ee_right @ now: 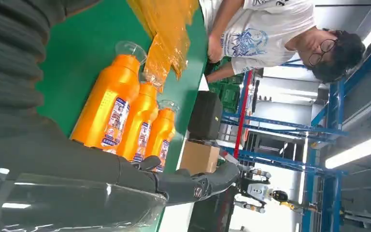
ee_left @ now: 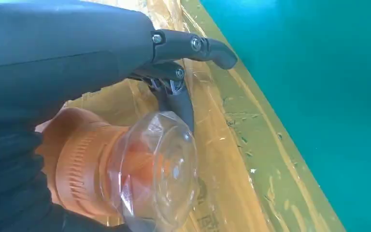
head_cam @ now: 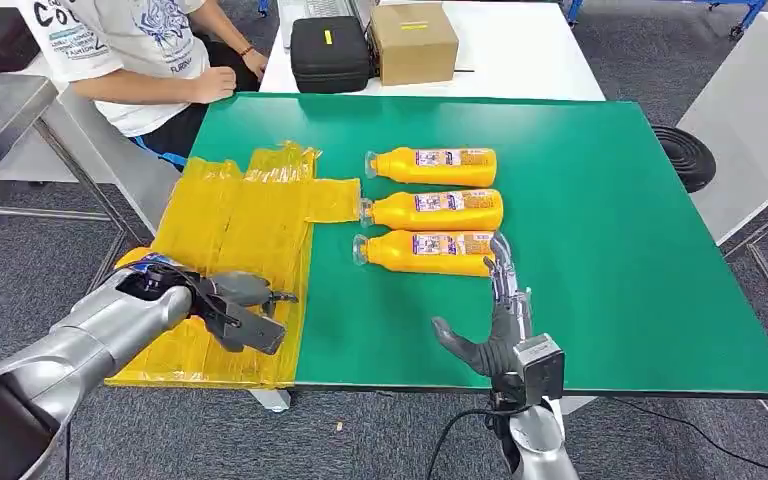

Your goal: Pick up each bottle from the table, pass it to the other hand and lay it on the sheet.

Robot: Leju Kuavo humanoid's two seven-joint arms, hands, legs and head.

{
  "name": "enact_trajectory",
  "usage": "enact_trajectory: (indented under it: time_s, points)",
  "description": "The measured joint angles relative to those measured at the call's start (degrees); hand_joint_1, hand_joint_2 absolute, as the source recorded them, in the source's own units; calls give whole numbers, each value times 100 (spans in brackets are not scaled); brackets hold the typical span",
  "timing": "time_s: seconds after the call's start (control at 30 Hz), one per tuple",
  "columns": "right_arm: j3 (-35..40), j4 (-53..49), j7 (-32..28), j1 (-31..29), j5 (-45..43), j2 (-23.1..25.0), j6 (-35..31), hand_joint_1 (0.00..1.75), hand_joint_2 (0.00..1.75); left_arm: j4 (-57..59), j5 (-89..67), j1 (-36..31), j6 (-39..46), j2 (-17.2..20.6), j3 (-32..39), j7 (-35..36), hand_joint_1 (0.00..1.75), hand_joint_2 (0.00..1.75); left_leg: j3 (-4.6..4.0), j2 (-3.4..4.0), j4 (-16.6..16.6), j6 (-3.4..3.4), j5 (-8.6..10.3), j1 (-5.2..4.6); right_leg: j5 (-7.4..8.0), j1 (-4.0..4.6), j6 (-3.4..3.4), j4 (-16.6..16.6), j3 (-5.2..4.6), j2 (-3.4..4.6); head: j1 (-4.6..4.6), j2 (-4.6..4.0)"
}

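Observation:
Three orange bottles with clear caps lie side by side on the green table (head_cam: 610, 250), caps pointing left: far (head_cam: 435, 165), middle (head_cam: 435, 210) and near (head_cam: 425, 252). The right wrist view shows the same row, near (ee_right: 108, 106), middle (ee_right: 140, 125) and far (ee_right: 162, 135). My right hand (head_cam: 495, 320) is open, raised above the table, its fingertips at the near bottle's base end. My left hand (head_cam: 230, 305) holds another orange bottle (ee_left: 125, 169) low over the crinkled yellow sheet (head_cam: 250, 220), near the sheet's front right corner. My left hand hides most of that bottle in the head view.
A person in a white shirt (head_cam: 130, 60) sits at the table's far left corner, a hand resting near the edge. A black case (head_cam: 330, 52) and a cardboard box (head_cam: 413, 42) stand on the white table behind. A black round object (head_cam: 685, 155) lies beyond the right edge.

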Motion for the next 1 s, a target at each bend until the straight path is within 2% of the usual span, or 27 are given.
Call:
enact_trajectory:
  time_s: [0.37, 0.53, 0.77, 1.0]
  points:
    - [0, 0, 0, -2, -31, -2, 42, 0, 175, 0, -35, -124, -112, 13, -2, -20, 0, 175, -1, 0, 0, 0, 0, 0, 0, 0, 0, 1, 1, 0, -2, 0]
    - [0, 2, 2, -37, -81, -4, 68, 0, 175, -116, -28, -279, -269, 147, -11, -9, 0, 175, -2, 1, 0, -2, 2, 1, 0, 0, 0, 2, 0, 0, 0, 0]
    - [9, 42, 0, -113, -127, -9, 90, 0, 175, -415, 42, -311, -337, 468, -15, 85, 0, 175, -3, 0, 0, -5, 4, 5, 0, 3, 0, 3, 1, 0, 0, 0]
    - [66, 112, 0, -130, -160, -26, 81, 0, 175, -1162, 341, -412, -472, 1148, 24, 334, 0, 175, -3, 1, 0, -6, 4, 9, -1, 8, -1, 5, -2, 0, -2, 0]
